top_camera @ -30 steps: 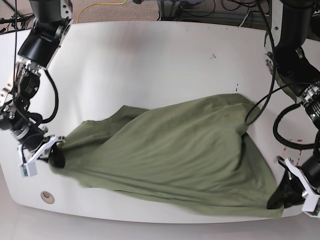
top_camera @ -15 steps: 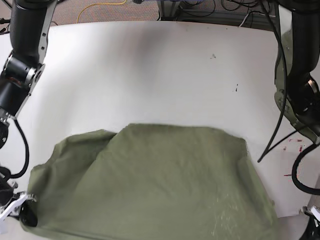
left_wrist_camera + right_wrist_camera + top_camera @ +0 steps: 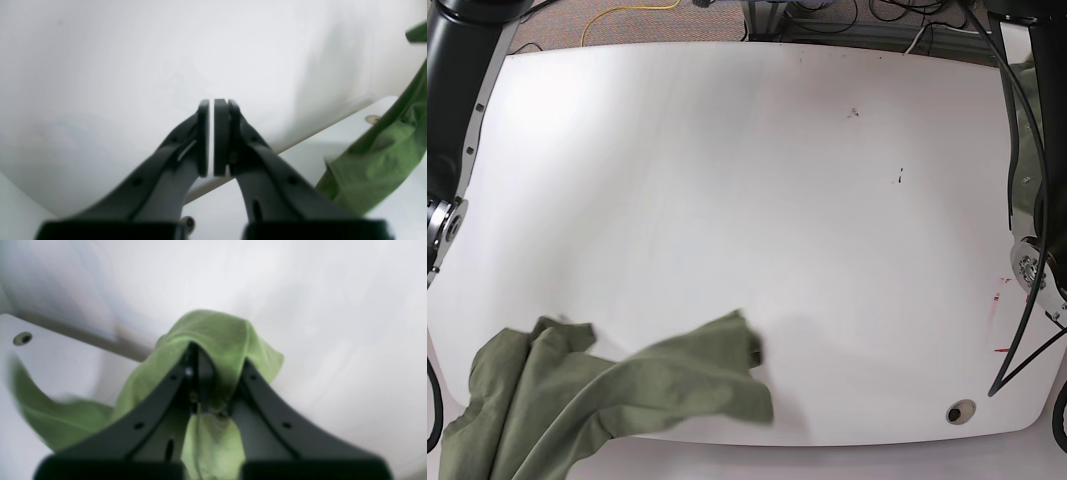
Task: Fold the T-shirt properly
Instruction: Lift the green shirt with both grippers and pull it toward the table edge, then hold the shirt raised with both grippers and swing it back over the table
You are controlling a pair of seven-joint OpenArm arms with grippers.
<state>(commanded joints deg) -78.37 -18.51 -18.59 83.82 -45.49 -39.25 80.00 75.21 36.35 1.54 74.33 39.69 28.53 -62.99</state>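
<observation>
White table [image 3: 727, 200], right tool [image 3: 213, 380] pinching T-shirt [image 3: 607, 390]

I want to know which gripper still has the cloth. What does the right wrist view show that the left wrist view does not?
Only the right wrist view shows a grip: the right gripper is shut on a bunch of the T-shirt, and cloth hangs down between its fingers.

Only the left wrist view shows the left gripper, nearly shut with a thin gap and nothing between the pads. The T-shirt hangs apart from it, at the right.

Both show green cloth, the white table edge and a blurred pale background.
</observation>
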